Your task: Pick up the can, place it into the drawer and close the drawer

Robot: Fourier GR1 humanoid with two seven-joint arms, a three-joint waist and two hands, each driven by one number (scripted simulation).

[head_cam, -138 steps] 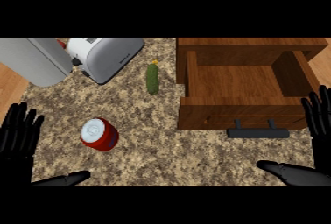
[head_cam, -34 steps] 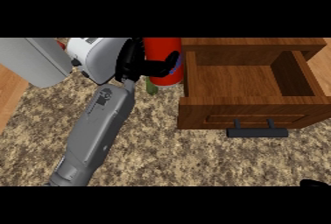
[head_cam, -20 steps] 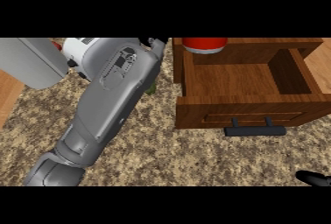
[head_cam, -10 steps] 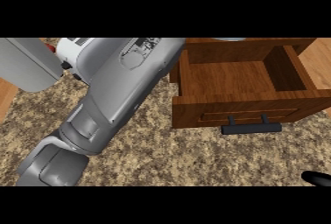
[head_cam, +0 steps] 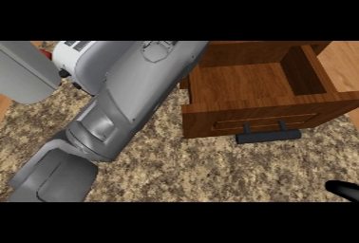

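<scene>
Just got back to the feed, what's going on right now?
The left forearm reaches up across the counter toward the open wooden drawer, with its hand out of sight past the top edge. The can isn't visible, and the part of the drawer in view holds nothing. The right hand barely shows at the lower right corner.

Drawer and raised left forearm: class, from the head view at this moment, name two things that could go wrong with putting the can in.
1. The can and the left hand are out of view past the top edge, so whether the can is over the open drawer cannot be checked; it might land outside.
2. The left forearm crosses close to the drawer's left wall and may bump it when withdrawing.
</scene>
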